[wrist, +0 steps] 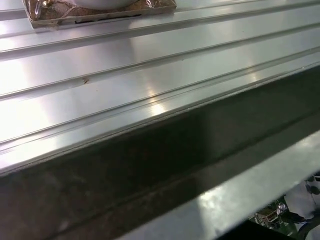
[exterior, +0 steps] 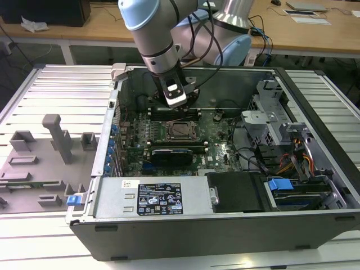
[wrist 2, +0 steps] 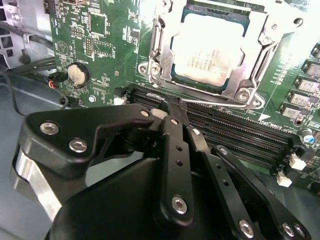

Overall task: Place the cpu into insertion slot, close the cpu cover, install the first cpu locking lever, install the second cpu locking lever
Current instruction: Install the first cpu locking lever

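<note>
The gripper's fingers (wrist 2: 172,150) are pressing together in the second wrist view, with no gap between them and nothing visibly pinched. The gripper (wrist 2: 172,107) is sitting right at one end of a thin wire locking lever (wrist 2: 215,103); whether the fingertips are touching it cannot be told. That lever is partly raised, slanting away from one edge of the insertion slot (exterior: 181,131), out over the long black memory slots (wrist 2: 235,135).

The cpu (wrist 2: 207,47) is resting inside the insertion slot with its pale metal top facing up. The cpu cover (wrist 2: 161,45) is lying closed over the slot, its silvery frame surrounding the chip and its window showing the chip's top.

The green motherboard (wrist 2: 110,60) is spreading out around the insertion slot, and a round coin battery (wrist 2: 77,74) is sitting well apart from the slot.

In the exterior view the arm (exterior: 157,45) is reaching down into the open computer case (exterior: 225,225), and the gripper (exterior: 176,106) is hanging just beyond the insertion slot.
</note>
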`<state>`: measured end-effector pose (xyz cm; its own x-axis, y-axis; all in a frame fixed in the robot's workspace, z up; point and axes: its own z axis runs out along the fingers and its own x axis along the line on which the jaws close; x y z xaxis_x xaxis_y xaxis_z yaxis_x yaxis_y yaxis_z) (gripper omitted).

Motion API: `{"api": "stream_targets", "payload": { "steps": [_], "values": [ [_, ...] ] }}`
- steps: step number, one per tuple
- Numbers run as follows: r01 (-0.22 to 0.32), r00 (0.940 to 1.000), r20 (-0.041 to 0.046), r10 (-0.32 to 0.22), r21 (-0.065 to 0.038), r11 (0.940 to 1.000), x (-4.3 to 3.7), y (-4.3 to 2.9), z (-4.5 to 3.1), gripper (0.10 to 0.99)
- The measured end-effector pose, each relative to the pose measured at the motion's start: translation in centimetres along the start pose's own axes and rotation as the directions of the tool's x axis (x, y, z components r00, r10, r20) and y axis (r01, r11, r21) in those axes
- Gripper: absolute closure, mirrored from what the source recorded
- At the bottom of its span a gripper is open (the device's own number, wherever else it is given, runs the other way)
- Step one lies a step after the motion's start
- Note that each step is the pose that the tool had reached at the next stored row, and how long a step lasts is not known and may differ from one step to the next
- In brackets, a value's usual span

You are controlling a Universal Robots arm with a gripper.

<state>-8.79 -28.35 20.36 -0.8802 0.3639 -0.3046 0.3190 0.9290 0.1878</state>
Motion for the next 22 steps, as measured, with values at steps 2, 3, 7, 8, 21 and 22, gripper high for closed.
{"api": "stream_targets", "payload": {
  "steps": [2,3,7,8,21,22],
  "values": [
    [-0.004,1.0,0.0014,0.004,0.001,1.0,0.11,0.06,0.01,0.98],
    [-0.006,1.0,0.002,0.006,0.001,1.0,0.13,0.07,0.02,0.98],
    [-0.016,0.9998,0.0087,0.016,0.003,0.9999,0.23,0.01,0.33,0.98],
    [-0.019,0.9998,0.01,0.019,0.004,0.9998,0.27,-0.01,0.45,0.98],
    [-0.035,0.9993,0.0147,0.035,0.009,0.9993,0.4,-0.33,1.11,0.98],
    [-0.036,0.9992,0.015,0.036,0.009,0.9993,0.39,-0.36,1.14,0.98]
  ]
}}
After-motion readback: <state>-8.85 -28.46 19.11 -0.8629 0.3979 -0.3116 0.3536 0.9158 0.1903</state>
